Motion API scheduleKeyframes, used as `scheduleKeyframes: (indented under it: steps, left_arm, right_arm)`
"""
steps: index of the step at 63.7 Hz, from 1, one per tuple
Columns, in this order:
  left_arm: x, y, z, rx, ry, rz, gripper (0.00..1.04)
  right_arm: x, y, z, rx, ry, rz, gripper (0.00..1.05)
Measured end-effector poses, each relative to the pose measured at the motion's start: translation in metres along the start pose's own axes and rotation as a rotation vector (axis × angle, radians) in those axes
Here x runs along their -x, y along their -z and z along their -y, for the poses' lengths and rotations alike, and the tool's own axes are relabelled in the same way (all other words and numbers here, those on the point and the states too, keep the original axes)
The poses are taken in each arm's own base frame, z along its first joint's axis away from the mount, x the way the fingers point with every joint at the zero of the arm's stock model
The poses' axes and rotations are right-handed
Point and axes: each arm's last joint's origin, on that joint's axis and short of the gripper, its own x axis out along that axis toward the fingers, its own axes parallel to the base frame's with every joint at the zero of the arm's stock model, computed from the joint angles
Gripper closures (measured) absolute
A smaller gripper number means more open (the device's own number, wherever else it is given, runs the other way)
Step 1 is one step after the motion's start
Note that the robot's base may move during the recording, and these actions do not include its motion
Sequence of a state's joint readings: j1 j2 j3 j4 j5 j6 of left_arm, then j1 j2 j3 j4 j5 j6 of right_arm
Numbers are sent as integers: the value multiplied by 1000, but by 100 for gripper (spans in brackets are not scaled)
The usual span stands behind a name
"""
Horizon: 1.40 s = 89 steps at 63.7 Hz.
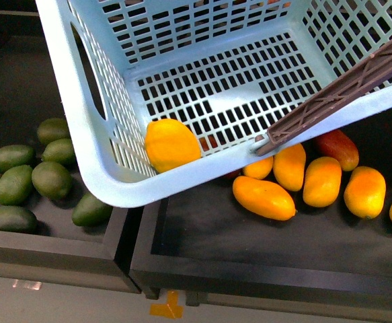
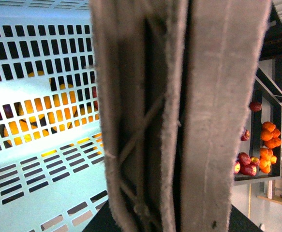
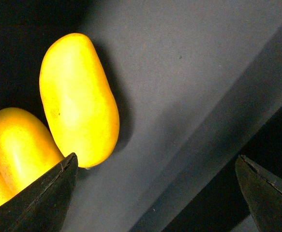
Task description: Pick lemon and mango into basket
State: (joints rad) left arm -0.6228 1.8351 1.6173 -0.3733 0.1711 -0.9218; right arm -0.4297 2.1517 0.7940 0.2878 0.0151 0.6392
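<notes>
The light aqua basket [image 1: 115, 182] hangs tilted, close in the front view, above the dark trays. A yellow lemon [image 1: 171, 143] lies in its low front corner. My left gripper [image 2: 174, 217] is shut on the basket's grey-brown handles [image 2: 179, 111], which fill the left wrist view; one handle [image 1: 343, 84] crosses the front view. Several orange-yellow mangoes [image 1: 263, 197] lie on the right tray under the basket. My right gripper [image 3: 155, 193] is open and empty above the tray floor, one fingertip [image 3: 44, 193] just beside a mango [image 3: 78, 99]. Neither gripper shows in the front view.
Dark green oval fruits [image 1: 51, 178] lie in the left tray. A raised divider [image 1: 132, 235] separates the two trays. A reddish mango [image 1: 338, 148] lies at the back right. A second mango [image 3: 20, 145] touches the first. Far shelves hold red and orange fruit [image 2: 257, 159].
</notes>
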Motion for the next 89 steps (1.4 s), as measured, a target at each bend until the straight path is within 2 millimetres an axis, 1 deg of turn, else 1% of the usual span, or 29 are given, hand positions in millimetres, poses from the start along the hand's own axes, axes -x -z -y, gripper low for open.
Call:
scheduleKeyframes:
  steps: [13,27,52,61,68,89]
  left_arm:
    - [0,1,1,-1,0,-1,88]
    - [0,0,0,-1,-7,9,88]
    - [0,0,0,-1,-3,4,88]
    - [0,0,0,-1,-4,5,88]
    - [0,0,0,-1,-5,6,88]
    - [0,0,0,-1,-3,4,88]
  right_arm:
    - [-19,0,-22,-6,-11,-21,9]
    - [-33,-6,-44,-11,-26,-17,9]
    - [-55,-17,-73,-2,-25,-24,9]
    - [-61,-16,-79,8,-10,-36,9]
    - [-70,-15,-84,19,9,-46,9]
    - [-84,-15,-87,25,34,-54,9]
